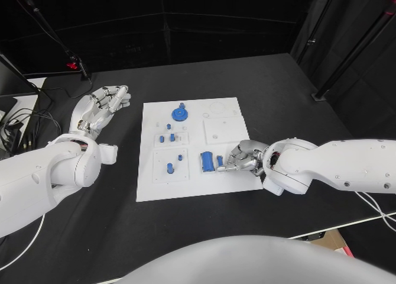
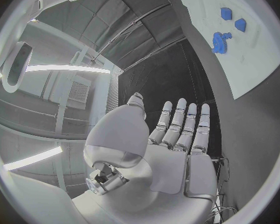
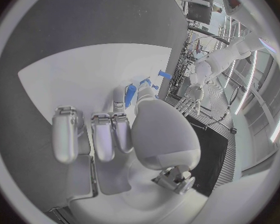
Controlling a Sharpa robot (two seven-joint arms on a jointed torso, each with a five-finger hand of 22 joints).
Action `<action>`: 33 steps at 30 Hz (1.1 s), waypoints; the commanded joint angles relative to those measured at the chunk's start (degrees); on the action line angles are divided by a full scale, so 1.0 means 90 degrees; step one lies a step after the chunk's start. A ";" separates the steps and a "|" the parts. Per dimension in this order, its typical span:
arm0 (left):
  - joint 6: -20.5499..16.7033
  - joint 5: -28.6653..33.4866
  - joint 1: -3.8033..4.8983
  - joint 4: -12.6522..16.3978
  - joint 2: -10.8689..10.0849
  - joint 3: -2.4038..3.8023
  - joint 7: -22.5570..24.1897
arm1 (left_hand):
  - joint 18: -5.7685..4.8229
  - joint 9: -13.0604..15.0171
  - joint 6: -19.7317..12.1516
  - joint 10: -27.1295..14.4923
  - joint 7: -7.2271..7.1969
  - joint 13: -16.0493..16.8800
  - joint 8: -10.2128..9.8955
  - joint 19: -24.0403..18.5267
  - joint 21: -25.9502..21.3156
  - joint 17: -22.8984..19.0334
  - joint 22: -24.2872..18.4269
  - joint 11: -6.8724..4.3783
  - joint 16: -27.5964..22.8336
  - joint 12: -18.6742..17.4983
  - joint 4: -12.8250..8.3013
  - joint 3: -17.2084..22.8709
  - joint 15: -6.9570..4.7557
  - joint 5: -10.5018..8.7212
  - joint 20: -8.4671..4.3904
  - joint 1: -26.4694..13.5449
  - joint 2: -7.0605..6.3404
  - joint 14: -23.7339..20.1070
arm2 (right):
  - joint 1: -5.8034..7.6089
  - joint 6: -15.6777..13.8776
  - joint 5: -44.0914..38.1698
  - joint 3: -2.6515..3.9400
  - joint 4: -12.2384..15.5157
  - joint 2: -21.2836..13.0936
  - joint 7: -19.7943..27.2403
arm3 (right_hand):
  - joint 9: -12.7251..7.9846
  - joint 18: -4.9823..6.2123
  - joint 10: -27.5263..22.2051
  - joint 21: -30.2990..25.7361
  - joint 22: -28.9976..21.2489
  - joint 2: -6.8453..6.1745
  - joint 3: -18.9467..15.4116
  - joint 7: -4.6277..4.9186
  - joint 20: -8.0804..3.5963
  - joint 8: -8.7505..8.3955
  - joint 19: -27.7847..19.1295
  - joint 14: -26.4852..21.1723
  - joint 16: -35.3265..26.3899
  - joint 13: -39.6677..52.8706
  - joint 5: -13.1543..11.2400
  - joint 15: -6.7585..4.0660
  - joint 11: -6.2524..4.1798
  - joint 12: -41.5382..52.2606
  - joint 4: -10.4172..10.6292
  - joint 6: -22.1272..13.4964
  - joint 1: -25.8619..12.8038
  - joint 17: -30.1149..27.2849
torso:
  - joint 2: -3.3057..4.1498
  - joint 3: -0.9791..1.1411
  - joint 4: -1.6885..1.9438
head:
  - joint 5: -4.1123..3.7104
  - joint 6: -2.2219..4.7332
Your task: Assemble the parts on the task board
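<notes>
The right hand [image 1: 240, 158] sits low over the near right part of the white board [image 1: 194, 183], fingers curled down around a small blue piece [image 1: 221, 161] right next to a bigger blue block [image 1: 207, 162]. From the head camera it looks like the fingertips are touching that small piece, but I honestly can't tell if it's actually pinched or just being pressed on. The right wrist camera doesn't settle it either: you get the palm side of the right hand [image 3: 124, 134] with the fingers [image 3: 65, 139] folded toward the board [image 3: 71, 79], and a blue piece [image 3: 130, 94] poking out just past the thumb.

The left hand [image 1: 103, 106] is off the board completely, resting out on the black table [image 1: 275, 83] to the board's left, fingers straight and spread, holding nothing. The left wrist camera backs that up nicely: flat left hand [image 2: 177, 139], fingers [image 2: 202, 129] stretched out side by side, nothing in the palm.

Further out on the board, the head camera shows a round blue gear [image 1: 179, 112] at the far end, plus a few little blue pegs [image 1: 168, 138] standing in the middle squares. The left wrist camera catches that same gear [image 2: 219, 41] from the side, on the board's far corner [image 2: 252, 59].
</notes>
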 commanded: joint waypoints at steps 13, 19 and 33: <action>0.0055 0.0007 0.0008 0.0003 0.0001 0.0006 0.0043 | -0.0060 -0.0010 -0.0044 -0.0044 0.0864 -0.0009 0.0029 -0.0049 0.0026 -0.0006 -0.0010 0.0001 0.0022 0.0039 -0.0012 -0.0040 -0.0018 0.0033 0.0001 0.0009 0.0025 0.0017 | 0.0005 -0.0018 -0.0035 0.0000 -0.0075 0.0035 -0.0110 | 0.0196 0.0036 0.0662 0.0053 0.1436 0.0397 0.0046 -0.0077 -0.0085 0.0314 0.0311 0.0673 0.0016 0.1674 0.0071 -0.0076 -0.0117 0.0021 -0.0020 -0.0080 0.0442 0.1677 | -0.0002 -0.0001 -0.0001 | -0.0026 0.0000; 0.0059 0.0007 0.0007 0.0003 0.0007 0.0006 0.0041 | -0.0060 -0.0010 -0.0048 -0.0046 0.0864 -0.0010 0.0032 -0.0046 0.0028 -0.0015 -0.0007 0.0001 0.0028 0.0043 -0.0014 -0.0040 -0.0018 0.0043 0.0001 0.0024 0.0036 0.0017 | 0.0005 0.0093 -0.0035 0.0000 -0.0115 0.0098 -0.0234 | 0.0213 0.0040 0.0662 0.0040 0.1431 0.0471 0.0061 -0.0107 -0.0102 0.0334 0.0305 0.0673 0.0016 0.1674 0.0215 -0.0095 -0.0143 0.0021 -0.0063 -0.0106 0.0674 0.1677 | -0.0002 0.0001 0.0008 | -0.0023 0.0000; 0.0060 0.0007 0.0006 0.0007 0.0003 0.0006 0.0041 | -0.0060 -0.0010 -0.0048 -0.0046 0.0864 -0.0010 0.0032 -0.0046 0.0028 -0.0015 -0.0007 0.0001 0.0028 0.0043 -0.0014 -0.0040 -0.0018 0.0043 0.0001 0.0024 0.0036 0.0017 | 0.0005 0.0139 -0.0067 0.0000 -0.0140 0.0150 -0.0262 | 0.0217 0.0039 0.0662 0.0039 0.1432 0.0457 0.0186 -0.0157 -0.0143 0.0345 0.0304 0.0673 0.0016 0.1674 0.0559 -0.0135 -0.0190 0.0021 -0.0439 -0.0096 0.1489 0.1677 | -0.0005 -0.0001 0.0002 | -0.0019 0.0000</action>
